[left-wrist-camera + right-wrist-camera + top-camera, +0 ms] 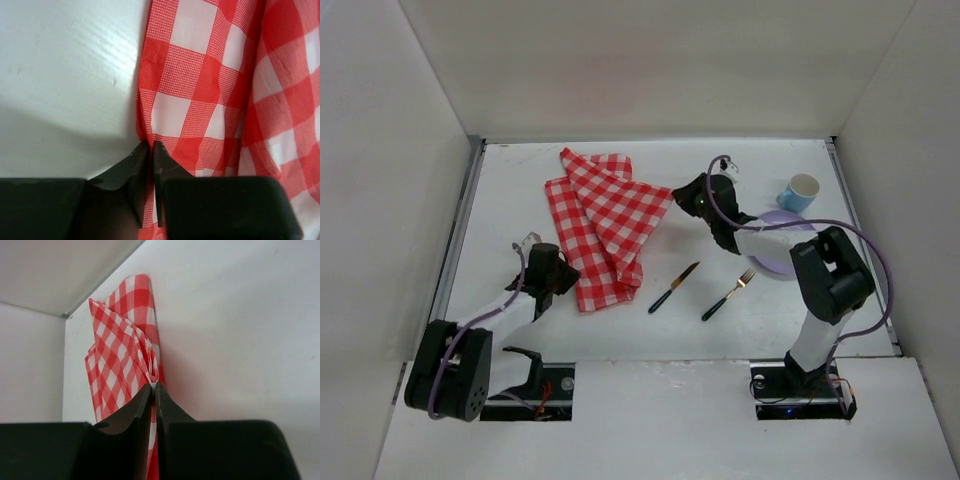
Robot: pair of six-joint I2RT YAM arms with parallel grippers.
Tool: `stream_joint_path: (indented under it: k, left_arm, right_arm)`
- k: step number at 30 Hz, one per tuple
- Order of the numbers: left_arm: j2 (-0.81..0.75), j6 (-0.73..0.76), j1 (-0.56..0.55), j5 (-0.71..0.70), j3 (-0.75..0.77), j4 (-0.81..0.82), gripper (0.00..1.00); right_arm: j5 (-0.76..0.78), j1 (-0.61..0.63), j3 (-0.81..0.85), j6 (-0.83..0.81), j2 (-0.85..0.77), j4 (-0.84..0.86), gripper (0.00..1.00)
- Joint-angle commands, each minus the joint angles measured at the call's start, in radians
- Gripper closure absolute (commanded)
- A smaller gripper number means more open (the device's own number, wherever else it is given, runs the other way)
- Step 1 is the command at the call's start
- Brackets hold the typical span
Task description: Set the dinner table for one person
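A red-and-white checked cloth lies crumpled and folded on the white dinner table. My left gripper is shut on the cloth's near left edge; in the left wrist view the cloth runs between the closed jaws. My right gripper is shut on the cloth's right corner; the right wrist view shows the cloth pinched at the tips. A black-handled knife and fork lie near the middle. A purple plate and a blue cup sit at the right.
White walls enclose the table at the left, back and right. The right arm reaches over the purple plate and hides part of it.
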Motion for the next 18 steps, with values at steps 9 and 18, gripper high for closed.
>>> stream_joint_path:
  k: [9, 18]
  left_arm:
    - [0.350, -0.098, 0.117, -0.089, 0.249, 0.190, 0.99]
    - [0.327, -0.085, 0.166, -0.061, 0.224, 0.204, 0.99]
  right_arm:
    - [0.235, -0.197, -0.184, -0.121, -0.324, -0.143, 0.87]
    - [0.158, -0.099, -0.295, -0.078, -0.345, -0.114, 0.61]
